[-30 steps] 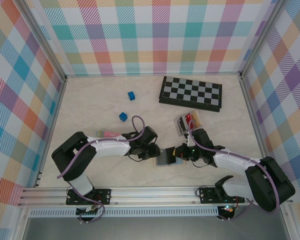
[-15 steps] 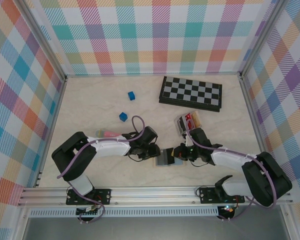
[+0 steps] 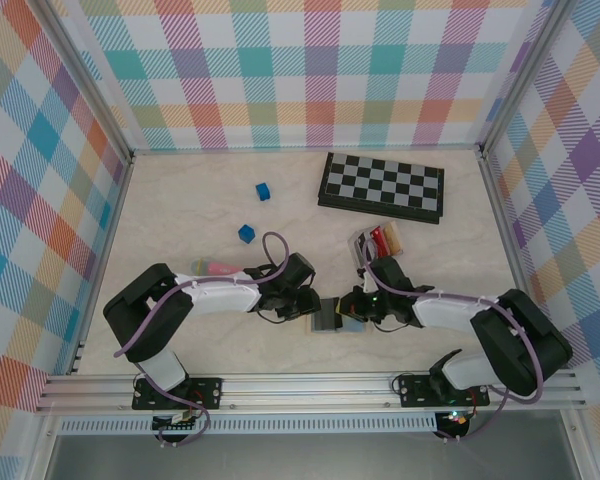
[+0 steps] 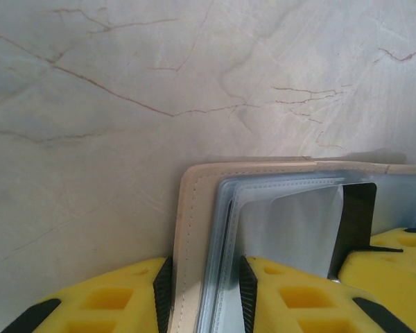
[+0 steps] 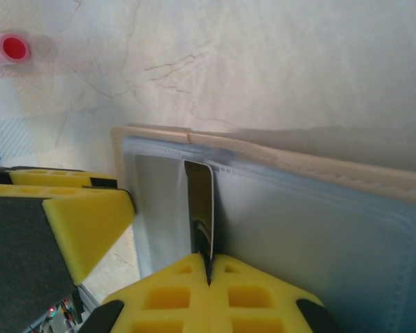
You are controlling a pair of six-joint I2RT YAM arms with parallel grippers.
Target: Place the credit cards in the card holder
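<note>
Table (image 3: 180, 210): pale and marble-patterned. The work sits in its near middle, between the two arms. If the holder gets pushed along this smooth top, the pocket moves off the card's line.

Card holder (image 4: 186, 229): lies open between the two grippers, just near of the clear case (image 3: 376, 243). Its tan cover edge is on the left and its blue-grey sleeves spread to the right. I judge that its long axis when opened runs left to right, with the pocket mouth facing the right arm.

Holder risk: the sleeves are thin and floppy. A card that catches on the stitched lip would probably buckle the leaf, or go between two leaves rather than into a pocket.

Left gripper (image 4: 205, 284): partly spread, pinching the holder's tan cover together with the outer sleeve at the left edge.

Left grip risk: the pinch covers only a narrow strip of the edge. A firm push from the right could slide the cover out of it or swing the holder round.

Right gripper (image 5: 209, 267): its pads are pressed together on the black card (image 5: 202, 201), over the middle of the open holder.

Black card: seen nearly edge-on from the right wrist, with its long axis in line with the fingers. Its leading edge points left into the sleeves. I cannot tell how deep it sits.

Card risk: the card is held by its tail end only, so it can pivot or slip back between the pads if the pocket resists.

Red card (image 3: 381, 237): in the clear case, not yet in the holder.
</note>
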